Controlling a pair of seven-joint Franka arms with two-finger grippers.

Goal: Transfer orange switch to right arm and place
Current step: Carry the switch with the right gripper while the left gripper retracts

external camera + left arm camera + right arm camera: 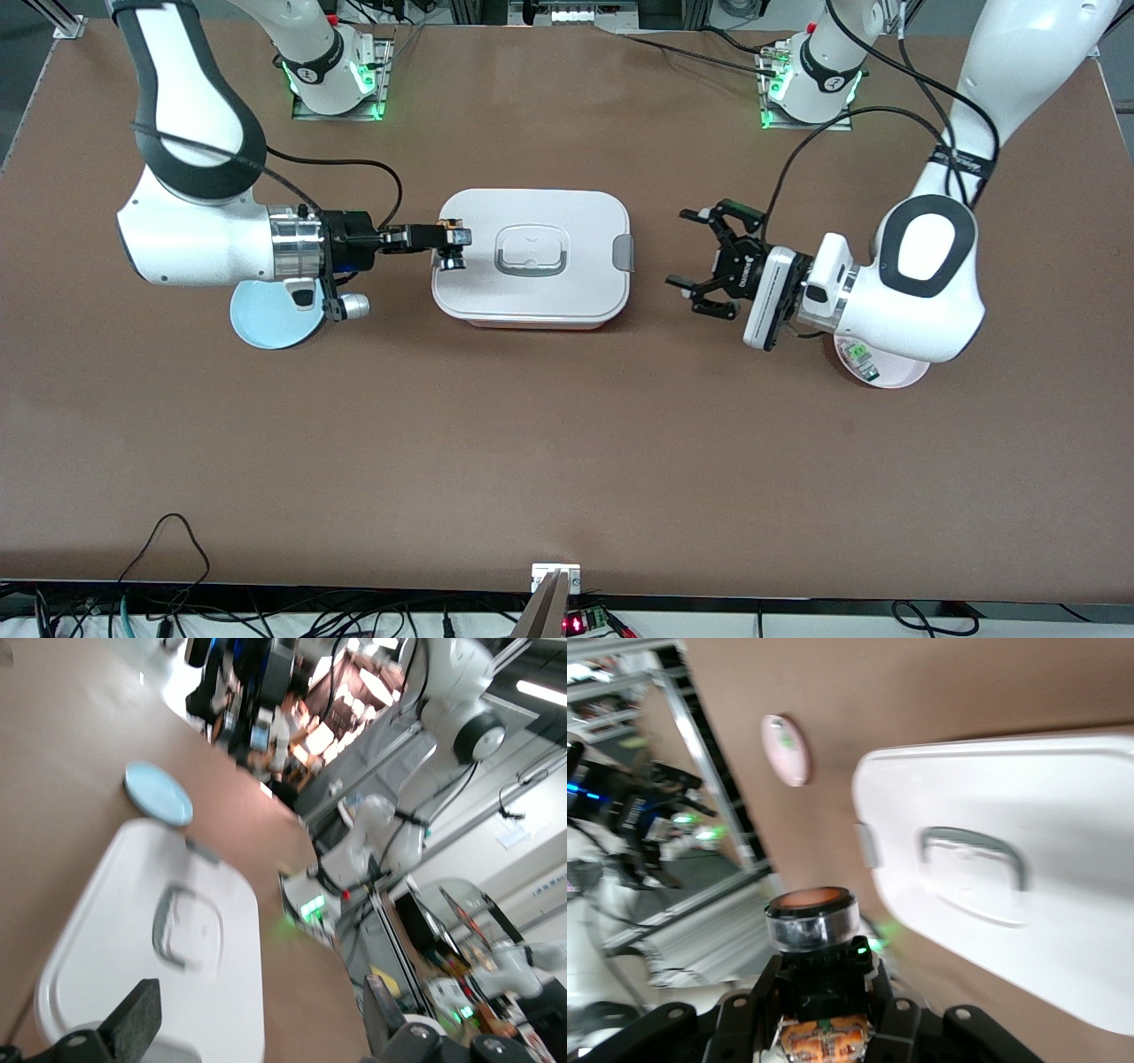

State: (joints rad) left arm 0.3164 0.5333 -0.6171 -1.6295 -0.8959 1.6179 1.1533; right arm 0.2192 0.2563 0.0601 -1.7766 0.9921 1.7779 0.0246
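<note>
My right gripper (450, 237) is shut on the orange switch (454, 250), a small black block with an orange part. It holds the switch in the air over the edge of the white lidded box (567, 297) at the right arm's end. In the right wrist view the switch (819, 979) sits between the fingers (749, 1019), its round cap pointing away from the wrist. My left gripper (694, 259) is open and empty, just off the box's other end and facing it. In the left wrist view its fingers (133, 1019) stand wide apart, only the left one in front of the box (106, 930).
A blue plate (257, 326) lies under the right arm's wrist and shows in the left wrist view (158, 792). A pink plate (897, 377) holding a green-and-clear component (859, 357) lies under the left arm and shows in the right wrist view (786, 749). Bare brown table spreads toward the front camera.
</note>
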